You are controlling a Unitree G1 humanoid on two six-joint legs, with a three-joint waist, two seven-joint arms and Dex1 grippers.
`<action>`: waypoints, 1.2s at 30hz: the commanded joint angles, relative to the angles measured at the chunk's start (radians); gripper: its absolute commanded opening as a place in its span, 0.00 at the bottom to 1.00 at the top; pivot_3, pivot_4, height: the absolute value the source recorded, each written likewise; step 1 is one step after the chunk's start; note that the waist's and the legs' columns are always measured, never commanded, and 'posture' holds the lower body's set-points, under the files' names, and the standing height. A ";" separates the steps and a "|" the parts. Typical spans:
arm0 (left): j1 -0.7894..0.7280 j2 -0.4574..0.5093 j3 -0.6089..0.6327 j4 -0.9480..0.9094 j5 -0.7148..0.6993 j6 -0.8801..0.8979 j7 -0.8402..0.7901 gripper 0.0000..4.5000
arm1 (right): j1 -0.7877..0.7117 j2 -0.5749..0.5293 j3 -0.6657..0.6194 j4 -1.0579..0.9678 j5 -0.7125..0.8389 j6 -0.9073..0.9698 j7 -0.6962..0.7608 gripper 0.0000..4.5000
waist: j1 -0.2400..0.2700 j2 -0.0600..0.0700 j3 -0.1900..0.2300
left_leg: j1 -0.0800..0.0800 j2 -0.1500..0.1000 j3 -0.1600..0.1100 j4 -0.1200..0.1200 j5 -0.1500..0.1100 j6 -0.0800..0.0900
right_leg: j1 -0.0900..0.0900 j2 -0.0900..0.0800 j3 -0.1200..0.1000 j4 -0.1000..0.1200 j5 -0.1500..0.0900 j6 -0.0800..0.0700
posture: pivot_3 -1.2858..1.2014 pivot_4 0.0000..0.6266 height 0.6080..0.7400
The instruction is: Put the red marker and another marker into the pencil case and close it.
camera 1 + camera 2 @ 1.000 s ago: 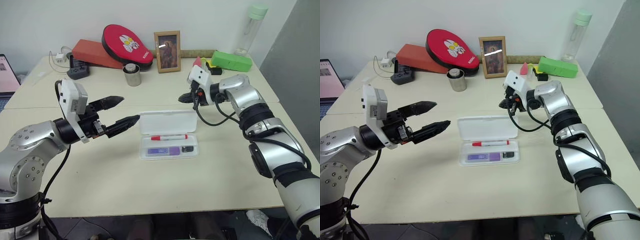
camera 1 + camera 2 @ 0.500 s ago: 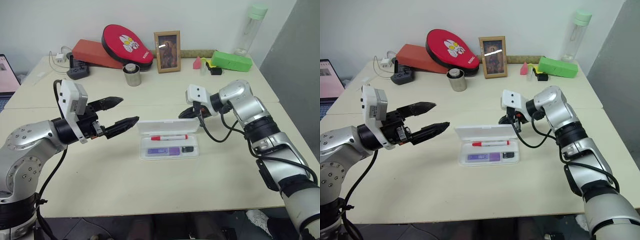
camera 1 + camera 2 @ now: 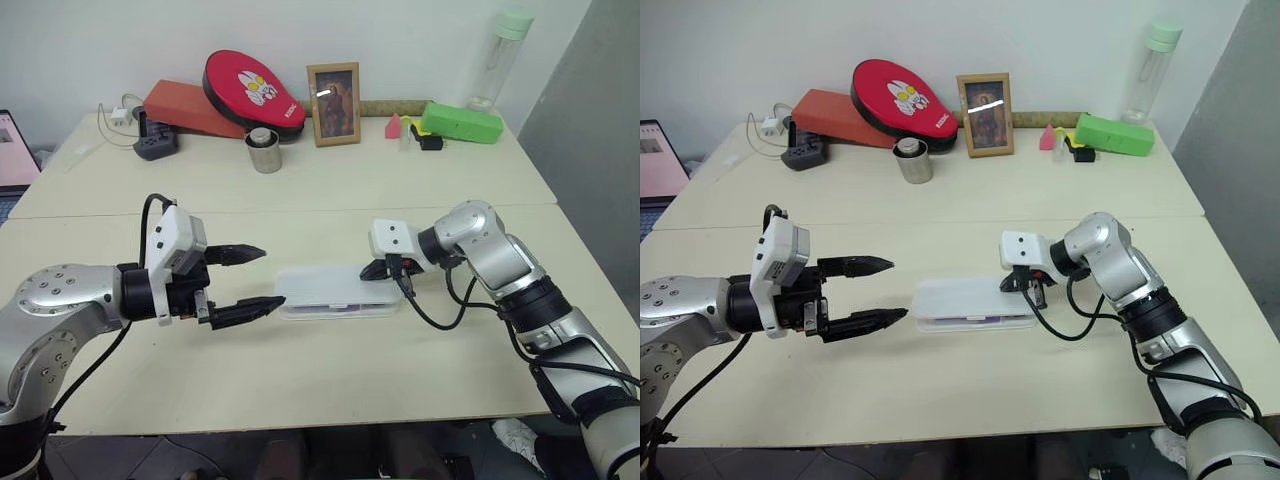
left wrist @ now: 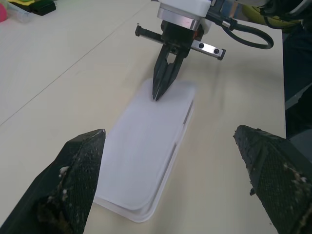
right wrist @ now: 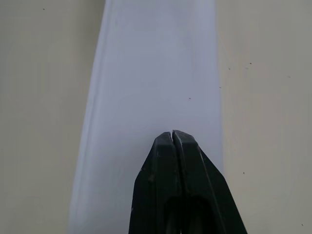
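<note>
The white pencil case point(image 3: 328, 289) lies flat in the middle of the table with its lid down. The red marker and the other marker are hidden under the lid. My right gripper point(image 3: 373, 272) is shut with nothing between its fingers. Its tip rests on the right end of the lid, as the left wrist view point(image 4: 158, 95) and the right wrist view point(image 5: 172, 134) also show. My left gripper point(image 3: 271, 277) is open and hovers just left of the case, pointing at it, with nothing between its fingers point(image 4: 80, 165).
Along the back of the table stand a metal cup point(image 3: 264, 150), a photo frame point(image 3: 334, 90), a red padded case point(image 3: 250, 88), an orange box point(image 3: 190, 106), a power strip point(image 3: 156, 145), a green box point(image 3: 462, 122) and a bottle point(image 3: 503, 58).
The lid, upright a second ago, has been swung down onto the case. My shut right gripper came down and toward me with it. My left gripper sank slightly and turned toward the case.
</note>
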 commanded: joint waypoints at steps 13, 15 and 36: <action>-0.049 -0.009 -0.014 0.019 0.010 -0.007 0.018 1.00 | 0.081 -0.008 -0.047 -0.094 0.069 0.107 -0.041 0.00 | -0.001 -0.001 -0.001 | 0.006 0.000 0.000 0.000 0.000 0.000 | 0.005 0.000 0.001 0.000 0.000 0.000 | 0.52 0.24 1.00; -0.054 -0.035 -0.014 0.043 0.029 -0.014 0.060 1.00 | 0.097 -0.003 -0.121 -0.130 0.134 0.140 -0.063 0.00 | 0.001 -0.001 -0.001 | 0.005 0.000 0.000 0.000 0.000 0.000 | 0.005 0.000 0.001 0.000 0.000 0.000 | 0.52 0.24 1.00; -0.154 -0.101 0.008 0.526 0.326 -0.256 0.167 1.00 | 0.271 -0.184 -0.564 -0.223 0.357 0.375 -0.409 0.54 | 0.000 0.000 0.000 | 0.000 0.000 0.002 0.000 0.000 0.001 | 0.000 0.000 0.000 0.000 0.000 0.000 | 0.52 0.24 1.00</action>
